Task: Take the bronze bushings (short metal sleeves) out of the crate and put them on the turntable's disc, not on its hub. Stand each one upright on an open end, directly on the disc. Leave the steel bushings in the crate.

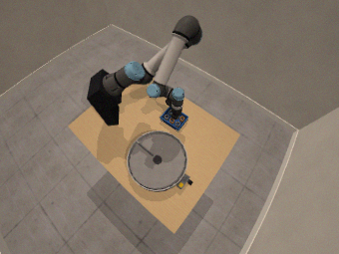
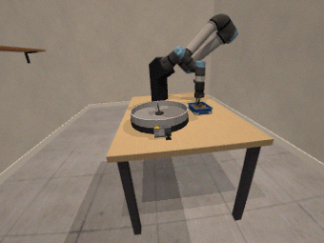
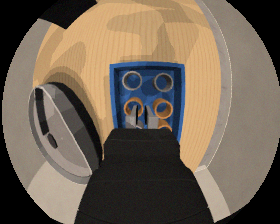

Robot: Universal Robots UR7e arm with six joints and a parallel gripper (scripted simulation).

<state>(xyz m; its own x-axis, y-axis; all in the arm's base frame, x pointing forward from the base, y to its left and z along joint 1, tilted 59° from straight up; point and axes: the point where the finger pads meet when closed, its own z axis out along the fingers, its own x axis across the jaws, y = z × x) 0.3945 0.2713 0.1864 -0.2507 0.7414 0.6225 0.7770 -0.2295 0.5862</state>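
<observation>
A blue crate (image 1: pixel 169 125) (image 2: pixel 202 111) (image 3: pixel 113 92) holds upright bushings. In the wrist view, two steel bushings (image 3: pixel 123 81) (image 3: pixel 155 82) stand in the far row and two bronze bushings (image 3: pixel 125 108) (image 3: pixel 162 116) in the middle row. Nearer, another bronze bushing (image 3: pixel 165 123) and a grey ring are partly hidden by the gripper. My gripper (image 2: pixel 198 102) (image 3: pixel 141 111) is partly open, with a gap between its fingers. It is low over the crate, its fingertips in front of the left middle bronze bushing in the wrist view. The turntable's disc (image 1: pixel 167 173) (image 3: pixel 67 145) carries no bushing; its hub (image 1: pixel 158 159) (image 2: pixel 159 112) is dark.
The turntable's raised rim (image 1: pixel 128 167) (image 2: pixel 157 122) surrounds the disc, beside the crate. A thin rod reaches from the hub toward the rim. A small grey unit with a yellow part (image 1: pixel 180 184) (image 2: pixel 156 128) sits at the turntable's outer edge, on the wooden table (image 1: pixel 214 142) (image 2: pixel 229 133).
</observation>
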